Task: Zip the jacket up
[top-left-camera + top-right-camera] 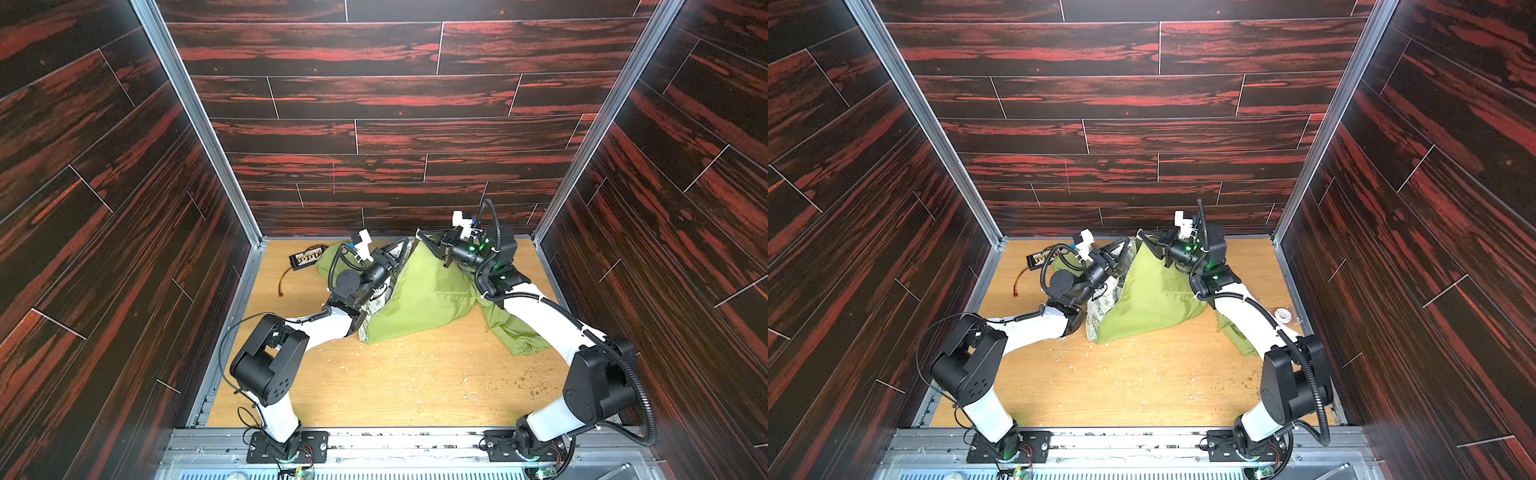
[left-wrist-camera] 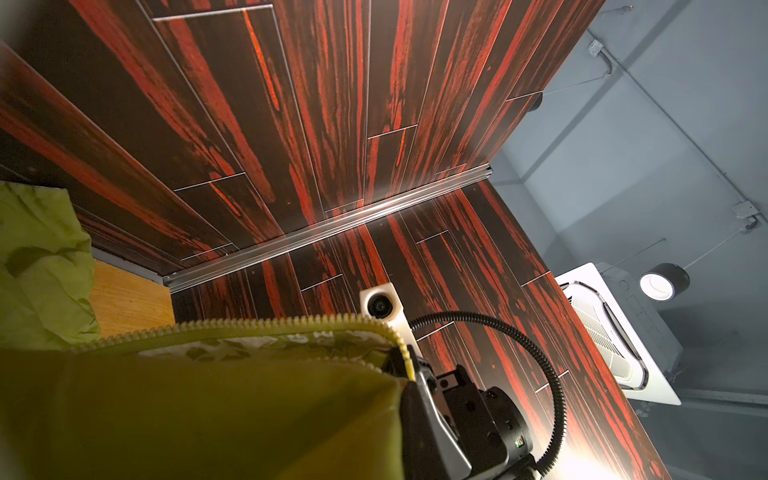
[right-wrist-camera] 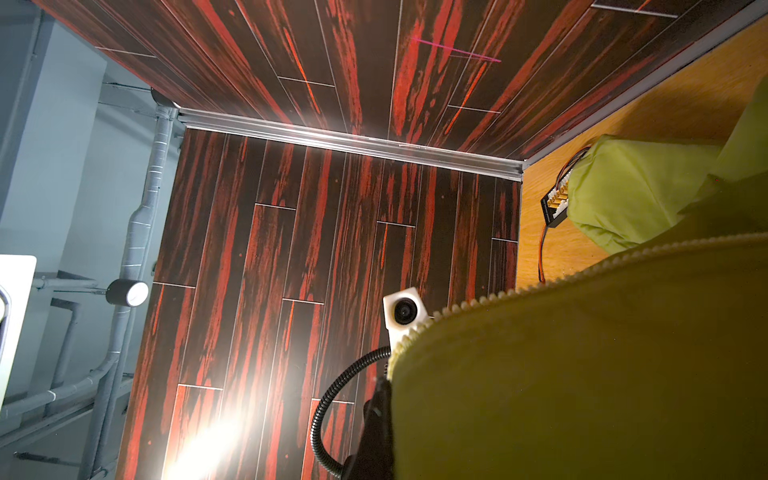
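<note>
The olive-green jacket (image 1: 428, 291) hangs like a tent over the back of the table, lifted by both grippers, with its pale printed lining (image 1: 1100, 307) showing on the left side. My left gripper (image 1: 406, 242) and right gripper (image 1: 420, 233) meet almost tip to tip at the peak, each shut on the jacket's front edge. In the left wrist view the zipper teeth (image 2: 291, 322) run along the fabric edge up to the right gripper's fingers (image 2: 432, 415). The right wrist view shows the other row of teeth (image 3: 498, 296). Cloth hides each gripper's own jaws.
A black connector board (image 1: 307, 257) with an orange wire lies at the back left beside a bunched part of the jacket (image 3: 623, 195). A roll of tape (image 1: 1283, 314) sits at the right edge. Crumbs litter the wooden table (image 1: 395, 382). Dark walls enclose three sides.
</note>
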Tool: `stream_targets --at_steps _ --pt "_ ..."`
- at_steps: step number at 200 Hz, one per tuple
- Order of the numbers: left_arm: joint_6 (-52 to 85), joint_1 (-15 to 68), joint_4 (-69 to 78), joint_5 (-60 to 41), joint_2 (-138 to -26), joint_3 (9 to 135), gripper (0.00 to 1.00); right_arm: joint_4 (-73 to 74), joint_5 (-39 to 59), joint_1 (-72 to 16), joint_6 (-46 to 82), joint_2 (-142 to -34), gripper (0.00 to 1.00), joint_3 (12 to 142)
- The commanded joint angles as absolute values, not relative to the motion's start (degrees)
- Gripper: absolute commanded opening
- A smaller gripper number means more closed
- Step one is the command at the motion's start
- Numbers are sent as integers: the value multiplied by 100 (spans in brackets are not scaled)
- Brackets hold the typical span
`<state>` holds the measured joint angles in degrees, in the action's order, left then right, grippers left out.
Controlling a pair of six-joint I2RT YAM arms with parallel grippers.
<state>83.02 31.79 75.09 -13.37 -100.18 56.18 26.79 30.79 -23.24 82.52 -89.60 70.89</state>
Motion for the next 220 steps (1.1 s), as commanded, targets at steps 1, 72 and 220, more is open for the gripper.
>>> stream_targets --at_steps 1,72,220 --pt "8390 3199 7928 -1300 -10002 5586 0 2763 3015 -2390 8332 -9058 0 7184" --pt "8465 3201 7998 -1335 -10002 5617 0 2747 3001 -2426 8358 -9088 0 7128" --pt "8480 3246 7984 -1319 -10201 5701 0 2556 3182 -2557 8223 -9220 0 7288"
